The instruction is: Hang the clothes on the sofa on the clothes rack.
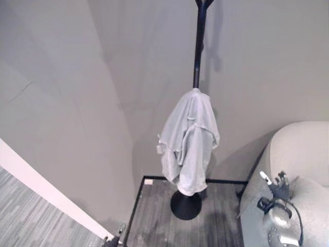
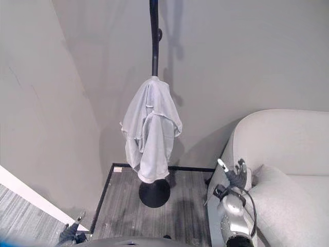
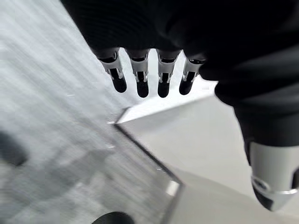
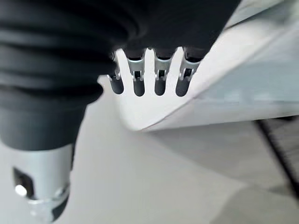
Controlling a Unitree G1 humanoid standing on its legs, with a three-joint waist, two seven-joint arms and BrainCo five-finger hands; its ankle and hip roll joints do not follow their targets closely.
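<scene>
A grey wall (image 1: 77,103) forms a corner. At its foot runs a black baseboard (image 1: 46,190), beside grey wood-look floor (image 1: 31,221). The grey floor runs up to the wall's corner.

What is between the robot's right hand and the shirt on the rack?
Nothing stands there. The left eye view shows only bare wall and grey floor between the right hand and the hanging shirt.

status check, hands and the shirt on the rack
Left robot hand open, empty. Right robot hand open by sofa. Shirt hangs on rack. Nothing in the way.
</scene>
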